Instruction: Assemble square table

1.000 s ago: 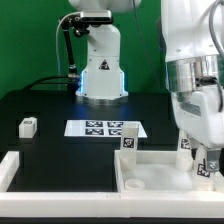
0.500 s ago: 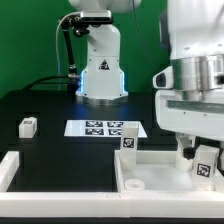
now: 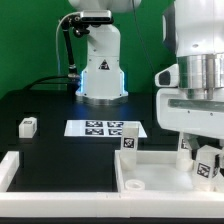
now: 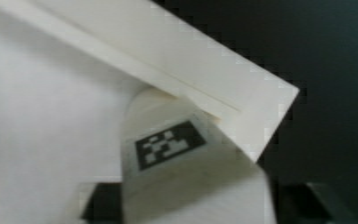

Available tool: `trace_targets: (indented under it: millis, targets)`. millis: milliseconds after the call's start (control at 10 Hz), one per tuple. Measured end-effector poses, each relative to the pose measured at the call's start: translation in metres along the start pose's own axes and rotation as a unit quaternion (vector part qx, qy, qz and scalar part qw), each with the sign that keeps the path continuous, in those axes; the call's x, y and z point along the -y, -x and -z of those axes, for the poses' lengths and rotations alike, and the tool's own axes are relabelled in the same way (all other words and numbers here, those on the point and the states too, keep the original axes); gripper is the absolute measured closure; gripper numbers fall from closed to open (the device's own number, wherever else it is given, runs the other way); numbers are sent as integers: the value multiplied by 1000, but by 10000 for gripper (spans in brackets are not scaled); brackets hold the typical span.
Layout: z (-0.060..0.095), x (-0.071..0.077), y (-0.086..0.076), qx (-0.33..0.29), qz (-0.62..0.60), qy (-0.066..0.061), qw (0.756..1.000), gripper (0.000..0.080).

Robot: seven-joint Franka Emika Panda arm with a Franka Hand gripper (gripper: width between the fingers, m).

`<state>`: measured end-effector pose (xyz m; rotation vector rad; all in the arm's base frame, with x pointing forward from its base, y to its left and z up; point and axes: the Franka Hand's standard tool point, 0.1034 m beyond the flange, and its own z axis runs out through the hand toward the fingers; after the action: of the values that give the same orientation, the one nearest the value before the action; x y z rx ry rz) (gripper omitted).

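White plastic square tray-like tabletop piece [image 3: 160, 170] lies on the black tabletop [image 3: 50, 105] at the exterior view's right, with a small white tagged block leg [image 4: 179, 150] standing at its far corner. Our tool [image 4: 194, 198] grips another tagged white leg at the tray's right edge, dark fingers [image 4: 101, 200] either side. We judge the step screwing in the leg: grip squarely on the flat faces, turn without lifting, avoid nudging the rim.

black table [image 3: 45, 105]; on it a small white leg block [image 3: 28, 126], the marker board [image 3: 103, 129], the square tray-like top [image 3: 160, 172], and a white rail [image 3: 8, 172]
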<state>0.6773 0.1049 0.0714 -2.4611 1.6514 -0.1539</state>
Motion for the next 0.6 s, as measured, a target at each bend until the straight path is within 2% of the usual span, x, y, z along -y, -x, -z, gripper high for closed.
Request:
trace_targets:
  millis: [100,300,500,600]
  targets:
    - [0,-2,1,2,-17,4,1000,500]
    - [-1,-2,0,3,-114,3,993,500]
    - [-1,-2,0,25,-329,-13,944,501]
    - [-2,-1,1,35,-396,-19,918,501]
